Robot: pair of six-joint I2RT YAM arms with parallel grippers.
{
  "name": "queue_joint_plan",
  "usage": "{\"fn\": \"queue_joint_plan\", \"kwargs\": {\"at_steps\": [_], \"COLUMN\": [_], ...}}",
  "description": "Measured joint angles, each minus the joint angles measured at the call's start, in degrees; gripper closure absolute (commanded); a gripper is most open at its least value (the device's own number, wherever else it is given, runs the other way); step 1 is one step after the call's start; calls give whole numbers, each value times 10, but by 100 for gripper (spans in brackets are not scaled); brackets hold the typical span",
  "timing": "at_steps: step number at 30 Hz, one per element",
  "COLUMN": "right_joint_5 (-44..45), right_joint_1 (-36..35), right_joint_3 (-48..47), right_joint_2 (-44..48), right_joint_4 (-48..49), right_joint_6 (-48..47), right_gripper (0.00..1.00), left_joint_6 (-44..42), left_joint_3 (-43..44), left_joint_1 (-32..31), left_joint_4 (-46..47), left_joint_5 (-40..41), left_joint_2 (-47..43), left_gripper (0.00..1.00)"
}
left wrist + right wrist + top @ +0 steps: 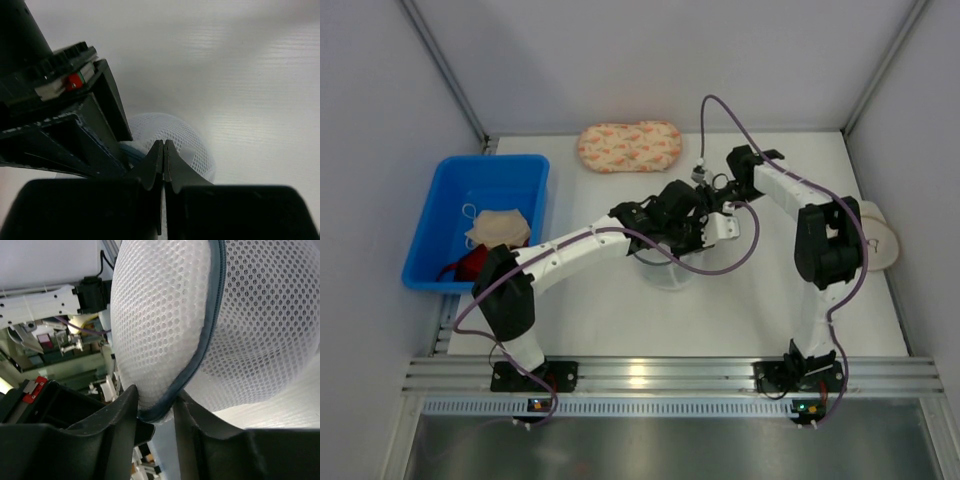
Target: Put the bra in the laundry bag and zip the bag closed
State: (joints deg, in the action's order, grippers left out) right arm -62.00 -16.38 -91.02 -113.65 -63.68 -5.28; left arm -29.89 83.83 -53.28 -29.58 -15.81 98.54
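Seam of bag (165,330) sitting between right gripper's closing fingers; left gripper (163,146) clenching shut, nothing showing between; overhead hiding both grips.

Blue plastic bin (492,190) sits at the left edge of the white table (620,325), w/ a beige cloth (498,228) bunched inside and sth red and dark (468,266) just under it by the near wall. Peach patterned pouch (630,146) lies flat at the far edge, approx. centre. Round cream item (880,240) on the right side, can't tell what.
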Motion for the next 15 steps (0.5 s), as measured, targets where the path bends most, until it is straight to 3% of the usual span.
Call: {"fn": "queue_joint_plan", "kwargs": {"at_steps": [1, 4, 15], "right_joint_5": [-2, -8, -12], "right_joint_1": [-8, -21, -16], "right_joint_3": [5, 7, -15], "right_joint_2": [0, 0, -17], "right_joint_4": [-2, -2, -5], "right_joint_6": [-2, -1, 10], "right_gripper": [81, 100, 100], "left_joint_6": [0, 0, -36], "left_joint_3": [0, -1, -108], "left_joint_1": [0, 0, -2], "left_joint_4": [0, -1, 42], "left_joint_5": [0, -2, -12], "left_joint_2": [0, 0, -65], "left_gripper": [100, 100, 100]}}
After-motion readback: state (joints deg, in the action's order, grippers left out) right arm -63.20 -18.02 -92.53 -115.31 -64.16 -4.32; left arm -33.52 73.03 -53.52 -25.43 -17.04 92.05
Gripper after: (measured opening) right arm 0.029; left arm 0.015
